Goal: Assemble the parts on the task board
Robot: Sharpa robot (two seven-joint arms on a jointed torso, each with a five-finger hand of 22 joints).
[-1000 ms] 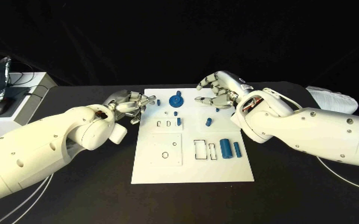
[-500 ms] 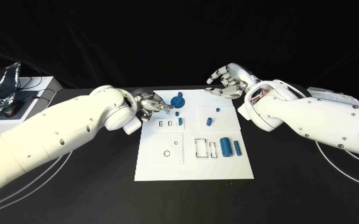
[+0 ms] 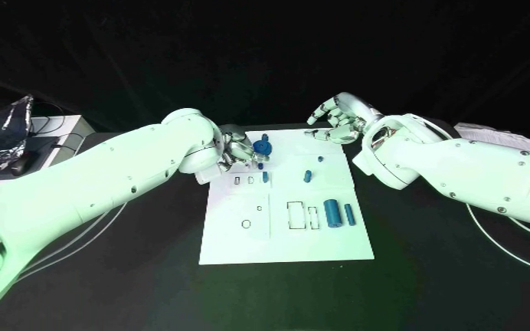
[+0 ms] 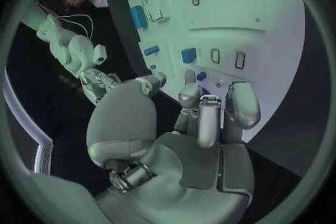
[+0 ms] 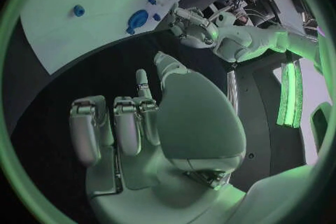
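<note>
The white task board (image 3: 282, 239) lies mid-table. A round blue part (image 3: 263, 147) stands at its far left corner. Two blue cylinders (image 3: 332, 213) lie side by side on the right, and small blue pegs (image 3: 308, 175) sit in the middle. My left hand (image 3: 235, 151) hovers at the board's far left edge, fingers apart beside the round part, holding nothing. The left wrist view shows its fingers (image 4: 201, 117) reaching over a small blue peg (image 4: 201, 75); whether they touch it I cannot tell. My right hand (image 3: 337, 122) hangs over the far right corner, fingers loosely spread and empty (image 5: 133, 123).
A grey device (image 3: 44, 136) with cables sits on the table's left edge. A white object (image 3: 486, 132) lies at the far right. Empty slots (image 3: 296, 217) and an empty ring (image 3: 245, 224) mark the board's near half. Black table surrounds the board.
My left hand has moved right, staying at the board's far left edge beside the round part. My right hand has drawn back from the board's middle toward the far right corner.
</note>
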